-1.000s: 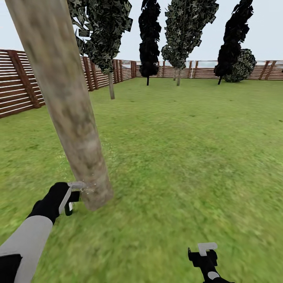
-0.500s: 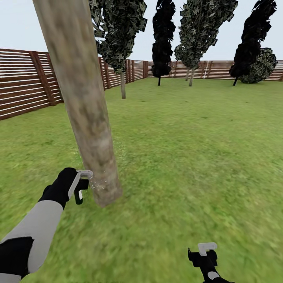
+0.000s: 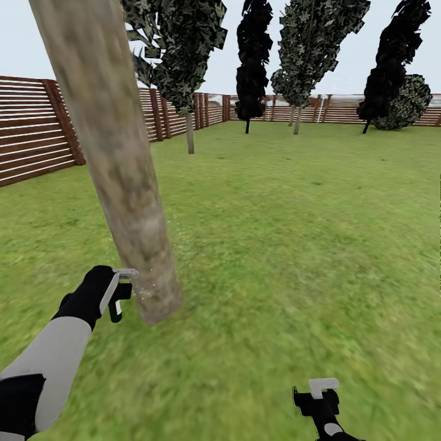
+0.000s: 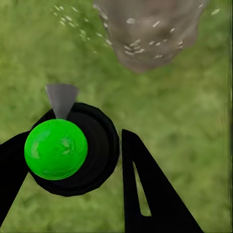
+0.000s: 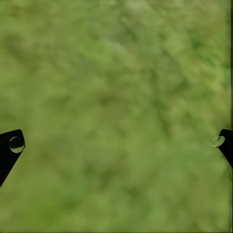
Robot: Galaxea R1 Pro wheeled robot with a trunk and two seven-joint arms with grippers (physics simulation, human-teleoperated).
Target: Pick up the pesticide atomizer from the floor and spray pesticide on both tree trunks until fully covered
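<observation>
Black fingers (image 4: 145, 194): left gripper (image 3: 116, 294) clenched on the sprayer (image 4: 56, 149); right gripper (image 3: 320, 398) spread wide over the lawn (image 3: 294, 233).
Sprayer: upright, grey nozzle (image 4: 61, 99) aimed at the trunk (image 3: 122, 184) base, just beside it; white droplets speckle the bark.
Change: trunk sits further left in view; left hand lower.

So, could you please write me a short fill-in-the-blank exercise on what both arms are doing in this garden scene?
1. The left end effector holds the atomizer, whose nozzle points at the tree ____.
2. The atomizer's round top is bright ____.
3. The right end effector hangs open over bare ____ and holds nothing.
4. White droplets speckle the trunk near its ____.

Missing words: trunk; green; grass; base
</observation>
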